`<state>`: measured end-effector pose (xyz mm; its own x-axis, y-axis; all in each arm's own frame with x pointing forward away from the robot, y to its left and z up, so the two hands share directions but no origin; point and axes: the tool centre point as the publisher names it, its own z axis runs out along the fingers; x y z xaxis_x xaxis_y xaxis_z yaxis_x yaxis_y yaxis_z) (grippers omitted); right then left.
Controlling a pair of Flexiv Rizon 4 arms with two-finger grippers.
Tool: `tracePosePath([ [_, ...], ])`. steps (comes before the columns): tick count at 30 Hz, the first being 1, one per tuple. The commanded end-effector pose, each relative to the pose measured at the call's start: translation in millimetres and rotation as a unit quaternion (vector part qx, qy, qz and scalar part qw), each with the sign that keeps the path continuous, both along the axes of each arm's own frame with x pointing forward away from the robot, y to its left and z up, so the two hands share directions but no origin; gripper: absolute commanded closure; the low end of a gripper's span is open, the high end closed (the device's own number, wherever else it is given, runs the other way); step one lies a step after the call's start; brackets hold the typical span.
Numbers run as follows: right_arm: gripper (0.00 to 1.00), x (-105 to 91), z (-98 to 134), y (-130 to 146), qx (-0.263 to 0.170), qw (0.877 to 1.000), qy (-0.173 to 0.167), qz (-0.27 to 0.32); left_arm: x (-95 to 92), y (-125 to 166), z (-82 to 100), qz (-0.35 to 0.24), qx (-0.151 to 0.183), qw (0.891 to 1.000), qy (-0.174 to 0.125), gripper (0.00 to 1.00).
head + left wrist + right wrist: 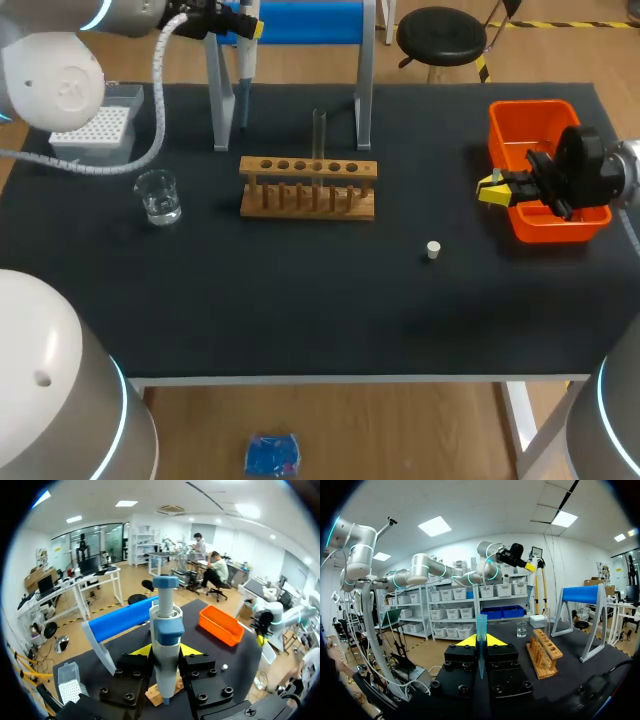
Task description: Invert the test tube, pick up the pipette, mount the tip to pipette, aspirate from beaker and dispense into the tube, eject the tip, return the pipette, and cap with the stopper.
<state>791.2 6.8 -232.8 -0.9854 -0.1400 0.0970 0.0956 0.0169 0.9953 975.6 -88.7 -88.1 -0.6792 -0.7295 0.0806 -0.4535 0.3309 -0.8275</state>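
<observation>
Above the tabletop's point(300, 300) back edge, my left pincer point(165, 650) is clamped on the pipette point(165, 615). My right pincer point(481, 641), by the orange bin point(530, 112), pinches a tip point(481, 625). Step: tip mounting; next, I judge, the two must meet coaxially.

Left end effector point(250, 25) raised at far left, clamping pipette point(166, 630), right end effector point(492, 188) low, gripping tip point(481, 630)

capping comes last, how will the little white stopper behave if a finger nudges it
The stopper looks tiny, so probably very light and easily knocked away. It seems to stand on end on the table; tipped over, its round body may roll.
</observation>
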Motion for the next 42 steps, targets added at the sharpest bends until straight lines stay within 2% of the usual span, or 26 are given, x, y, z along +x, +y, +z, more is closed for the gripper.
tracePosePath([
  [1,1.0,-0.6,0.7,-1.2,-0.001,1.0,0.0,0.001,-25.5,9.5,8.3,-0.091,-0.041,0.995,0.015,1.0],
  [2,1.0,-0.6,0.7,-1.2,-0.001,1.0,0.0,0.001,-33.3,7.0,11.1,-0.109,-0.042,0.993,0.011,1.0],
  [5,1.0,-0.6,0.7,-1.2,-0.001,1.0,0.0,0.001,-49.9,1.6,16.0,-0.114,-0.004,0.993,0.01,1.0],
  [7,1.0,-0.6,0.7,-1.2,-0.001,1.0,0.0,0.001,-55.1,2.8,14.1,-0.068,0.06,0.995,0.04,1.0],
  [26,1.0,-0.6,0.7,-1.2,-0.001,1.0,0.0,0.001,-55.1,2.8,14.1,-0.068,0.06,0.995,0.04,1.0],
  [27,1.0,-0.6,0.7,-1.2,-0.001,1.0,0.0,0.001,-54.5,-2.5,18.1,-0.085,0.062,0.994,0.029,1.0],
  [29,1.0,-0.6,0.7,-1.2,-0.001,1.0,0.0,0.001,-53.4,-15.4,26.9,-0.129,0.039,0.991,-0.015,1.0],
  [30,1.0,-0.6,0.7,-1.2,-0.001,1.0,0.0,0.001,-53.9,-20.0,31.2,-0.141,0.045,0.989,-0.023,1.0],
  [32,1.0,-0.6,0.7,-1.2,-0.001,1.0,0.0,0.001,-55.7,-27.5,39.4,-0.167,0.028,0.984,-0.055,1.0],
  [37,1.0,-0.6,0.7,-1.2,-0.001,1.0,0.0,0.001,-64.9,-36.1,58.5,-0.209,0.012,0.974,-0.087,1.0],
  [42,1.0,-0.6,0.7,-1.2,-0.001,1.0,0.0,0.001,-80.3,-47.2,78.3,-0.236,-0.002,0.966,-0.1,1.0],
])
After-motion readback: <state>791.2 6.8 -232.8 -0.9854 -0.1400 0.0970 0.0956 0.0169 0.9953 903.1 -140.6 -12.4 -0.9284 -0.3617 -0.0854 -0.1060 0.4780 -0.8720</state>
